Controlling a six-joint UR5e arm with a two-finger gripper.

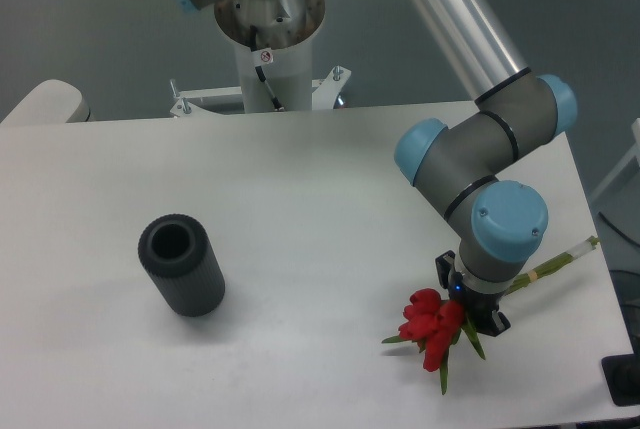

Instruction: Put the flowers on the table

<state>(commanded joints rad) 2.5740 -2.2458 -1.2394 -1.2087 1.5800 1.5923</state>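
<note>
The flowers, red tulips with green leaves, sit low over the front right of the white table. Their thin stems run up and right past the table's right edge. My gripper points straight down over the stems just behind the blooms and is shut on them. The blue wrist joint above hides most of its fingers; only black parts show on either side. I cannot tell whether the blooms touch the table top.
A dark grey ribbed hollow cylinder stands on the left part of the table. The robot base stands behind the far edge. A small white rounded surface sits at the far left.
</note>
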